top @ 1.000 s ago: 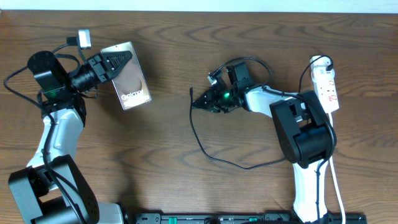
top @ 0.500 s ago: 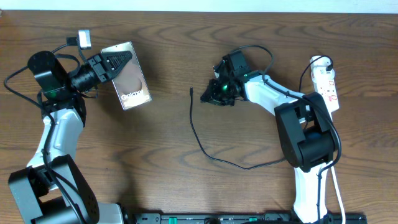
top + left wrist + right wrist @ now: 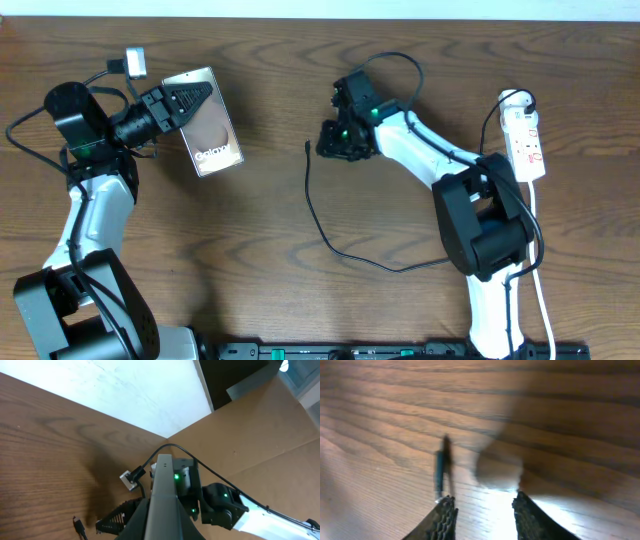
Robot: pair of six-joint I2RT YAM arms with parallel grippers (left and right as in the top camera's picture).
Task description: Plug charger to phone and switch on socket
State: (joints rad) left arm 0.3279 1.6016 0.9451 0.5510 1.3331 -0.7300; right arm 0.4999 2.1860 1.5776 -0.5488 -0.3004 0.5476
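Observation:
My left gripper is shut on the phone, a glossy brownish slab with "Galaxy" lettering, held at the table's left. In the left wrist view the phone stands edge-on between my fingers. The charger, a thin black cable, lies in a loop on the wood, its plug tip pointing away. My right gripper hovers just right of that tip, open with nothing in it. In the right wrist view the gripper shows bare wood between its fingers and the plug tip ahead of the left one. The socket lies at the far right.
A small white camera block with a black lead sits on my left arm. The socket's white cord runs down the right side past the right arm's base. A black rail lines the front edge.
The right gripper has swung toward the far edge and a little left, and its jaws have widened. The cable tip stays on the table. The left arm and phone have not moved.

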